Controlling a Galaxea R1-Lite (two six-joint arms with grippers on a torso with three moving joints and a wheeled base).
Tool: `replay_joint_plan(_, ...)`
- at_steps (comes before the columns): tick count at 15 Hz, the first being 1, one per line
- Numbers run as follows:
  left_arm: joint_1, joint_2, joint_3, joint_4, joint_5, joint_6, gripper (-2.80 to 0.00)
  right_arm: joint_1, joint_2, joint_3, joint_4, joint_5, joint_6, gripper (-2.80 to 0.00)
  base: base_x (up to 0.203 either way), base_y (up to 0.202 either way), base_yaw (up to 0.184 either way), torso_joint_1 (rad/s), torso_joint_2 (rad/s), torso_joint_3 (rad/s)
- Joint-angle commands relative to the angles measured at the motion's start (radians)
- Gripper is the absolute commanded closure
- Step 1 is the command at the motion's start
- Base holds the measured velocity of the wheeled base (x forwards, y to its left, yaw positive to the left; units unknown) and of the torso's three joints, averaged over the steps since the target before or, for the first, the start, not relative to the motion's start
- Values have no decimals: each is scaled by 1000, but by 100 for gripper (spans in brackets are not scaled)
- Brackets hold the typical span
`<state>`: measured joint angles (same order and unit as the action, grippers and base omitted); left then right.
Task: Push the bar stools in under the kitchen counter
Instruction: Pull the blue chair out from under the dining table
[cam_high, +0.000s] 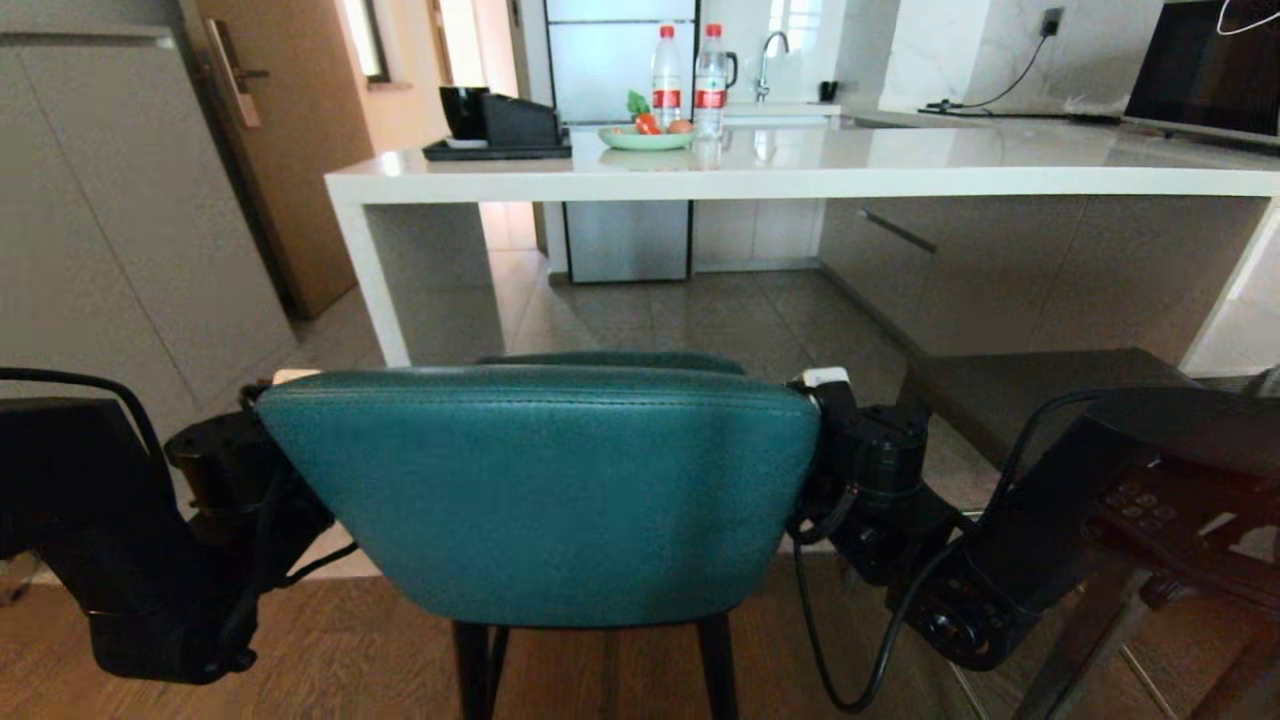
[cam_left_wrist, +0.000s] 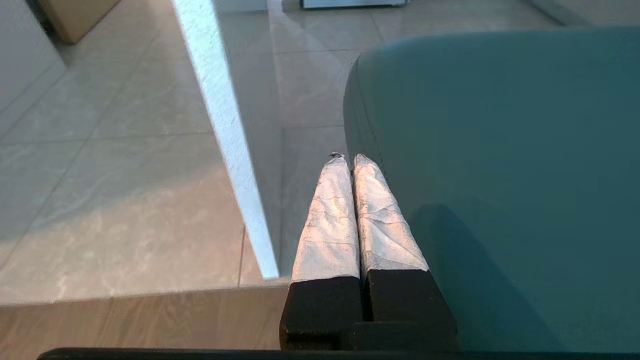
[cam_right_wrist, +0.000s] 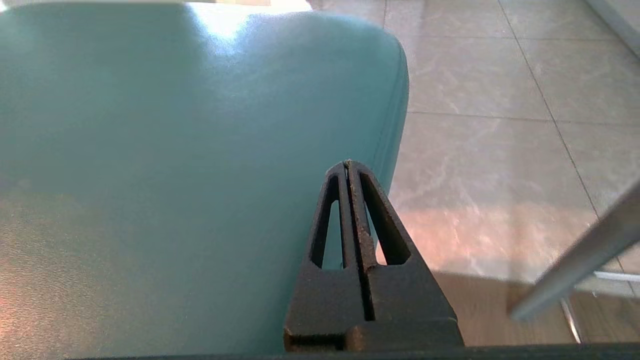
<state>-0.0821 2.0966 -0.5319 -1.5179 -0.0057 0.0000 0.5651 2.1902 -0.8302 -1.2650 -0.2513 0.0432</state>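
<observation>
The teal bar stool (cam_high: 540, 490) stands right in front of me, its curved back facing me and its thin black legs (cam_high: 475, 665) below. The kitchen counter (cam_high: 800, 170) lies beyond it across bare floor. My left gripper (cam_high: 293, 377) is shut, empty, and lies along the back's left edge. In the left wrist view its taped fingers (cam_left_wrist: 348, 159) sit beside the teal leather (cam_left_wrist: 500, 175). My right gripper (cam_high: 825, 378) is shut, empty, at the back's right edge; its black fingers (cam_right_wrist: 347, 164) lie against the leather (cam_right_wrist: 175, 150). The dark-grey bar stool (cam_high: 1040, 385) stands to the right.
The counter's white end leg (cam_high: 370, 280) (cam_left_wrist: 225, 125) stands ahead on the left. On the counter are a black tray (cam_high: 495, 148), a green plate (cam_high: 645, 138) and two bottles (cam_high: 690, 80). A grey stool leg (cam_right_wrist: 575, 265) slants close to my right arm.
</observation>
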Motion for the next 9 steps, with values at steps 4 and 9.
replay_joint_plan(4, -1, 0, -2, -12, 0, -2, 0, -6, 7, 0, -5, -2, 0, 0, -173, 0, -3, 2, 5, 3)
replay_joint_plan(9, -1, 2, -2, -12, 1, -1, 0, -10, 19, 0, -5, -1, 4, 0, -132, 0, -1, 4, 3, 3)
